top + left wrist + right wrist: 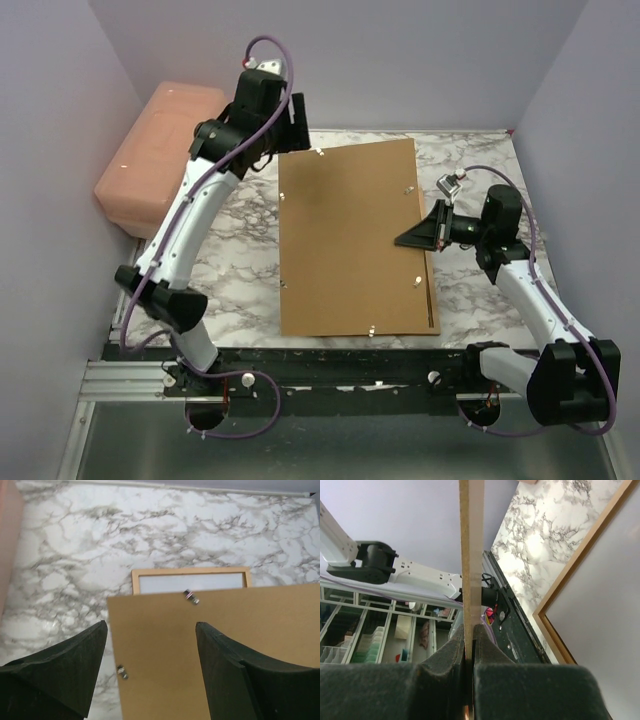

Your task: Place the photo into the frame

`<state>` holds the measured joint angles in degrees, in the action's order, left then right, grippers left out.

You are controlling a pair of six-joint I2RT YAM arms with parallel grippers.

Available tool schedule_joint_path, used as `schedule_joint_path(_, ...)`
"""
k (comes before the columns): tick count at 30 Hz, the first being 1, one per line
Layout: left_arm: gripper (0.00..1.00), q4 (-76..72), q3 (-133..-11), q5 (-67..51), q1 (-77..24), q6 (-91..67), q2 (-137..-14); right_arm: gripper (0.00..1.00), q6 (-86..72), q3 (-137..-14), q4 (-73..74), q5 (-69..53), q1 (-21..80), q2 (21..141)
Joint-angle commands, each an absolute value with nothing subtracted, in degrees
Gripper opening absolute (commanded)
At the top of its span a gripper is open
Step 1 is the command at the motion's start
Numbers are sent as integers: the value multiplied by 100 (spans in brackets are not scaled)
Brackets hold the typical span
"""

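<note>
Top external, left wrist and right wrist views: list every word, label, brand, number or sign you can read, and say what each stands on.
No readable text in any view.
The backing board is plain brown, with only small metal clips.
The frame and the pink box show no marking.
The shelves behind the table in the right wrist view are too small and blurred to tell whether they carry labels.

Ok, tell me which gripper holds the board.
The right gripper, shut on the board's edge; the left gripper hangs open over its far corner, holding nothing.
</note>
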<state>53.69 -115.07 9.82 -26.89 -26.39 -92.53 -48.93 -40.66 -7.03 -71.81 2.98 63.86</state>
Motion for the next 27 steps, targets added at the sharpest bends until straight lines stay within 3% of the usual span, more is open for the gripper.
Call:
schedule_joint_path(1, 71, 5965, -13155, 883, -2950, -2452, -10409, 1, -4561, -4005, -379, -7289, 290, 6189)
schedule_joint_path(5, 71, 5953, -13745, 1260, -3107, -2418, -11003, 1, -4415, -4044, -126, -7265, 290, 6126)
schedule_joint_path(13, 70, 5791, -13360, 1188, -3243, -2219, -11395, 1, -4387, -4058, -35, -7104, 290, 6072)
schedule_joint_path(27, 67, 6005, -12397, 2243, -3261, -2079, -11340, 1, -4491, -4087, -44, -6953, 289, 6011)
